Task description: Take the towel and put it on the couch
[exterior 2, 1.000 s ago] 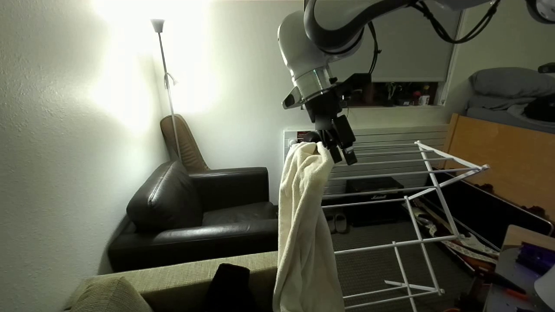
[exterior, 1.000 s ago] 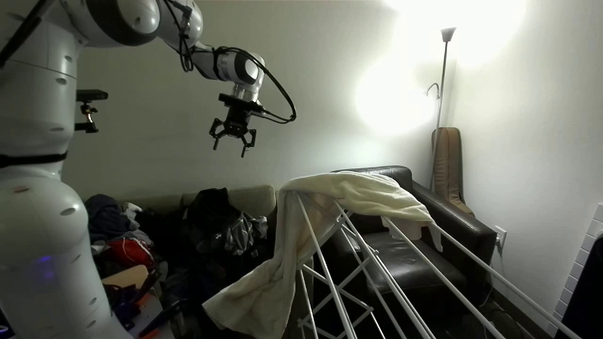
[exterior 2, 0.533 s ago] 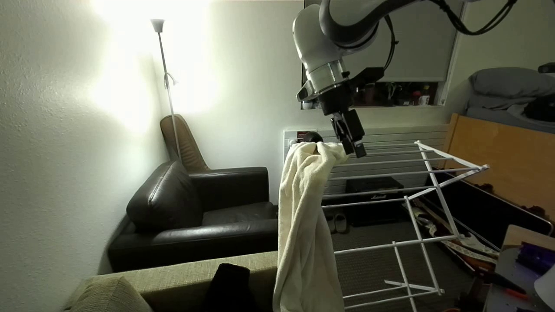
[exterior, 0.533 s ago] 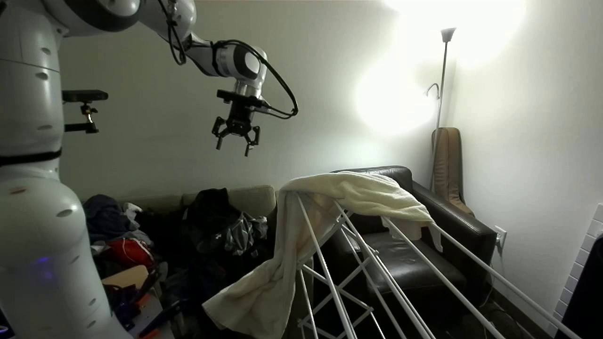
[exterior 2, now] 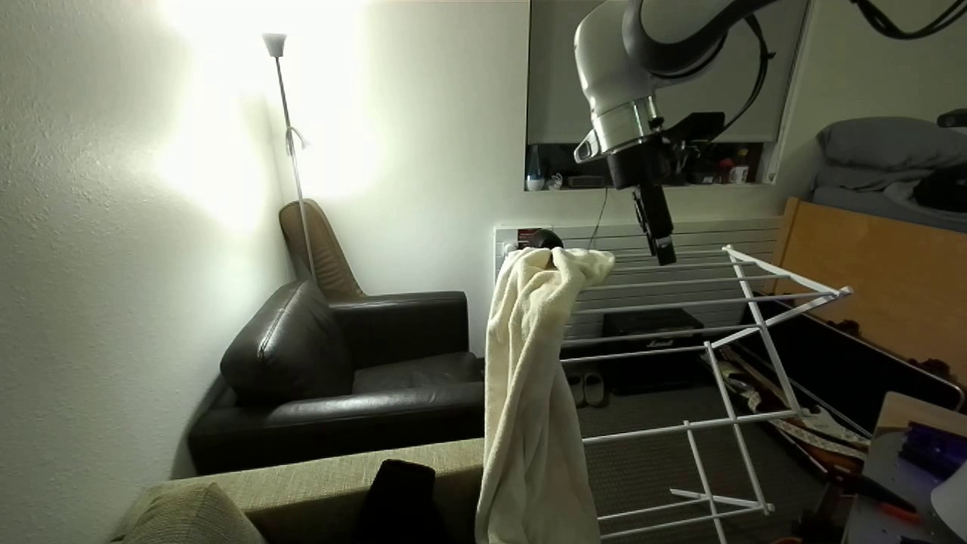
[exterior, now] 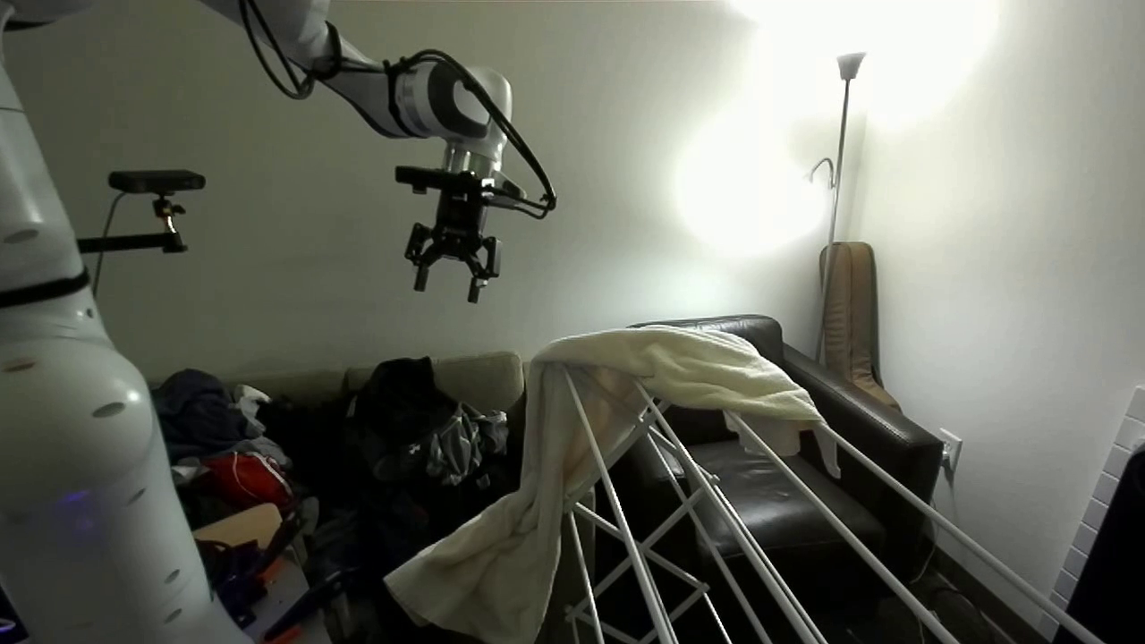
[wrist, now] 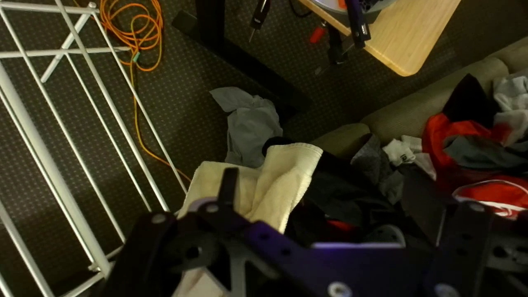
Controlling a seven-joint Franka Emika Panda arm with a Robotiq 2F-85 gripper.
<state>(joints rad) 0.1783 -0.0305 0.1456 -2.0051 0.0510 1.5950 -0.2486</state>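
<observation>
Currently jaws released, spread wide, hovering apart from the cream towel [exterior: 680, 362]. Towel draped over the end edge of the white drying rack [exterior: 707, 483], one corner hanging near the couch [exterior: 479, 376]. Wrist view: part of towel lower down, partly hidden behind one finger [wrist: 227, 187].

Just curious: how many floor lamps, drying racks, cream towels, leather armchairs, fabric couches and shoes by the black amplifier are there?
Floor lamp: 1
Drying rack: 1
Cream towel: 1
Leather armchair: 1
Fabric couch: 1
Shoes: 2
Total: 7
</observation>
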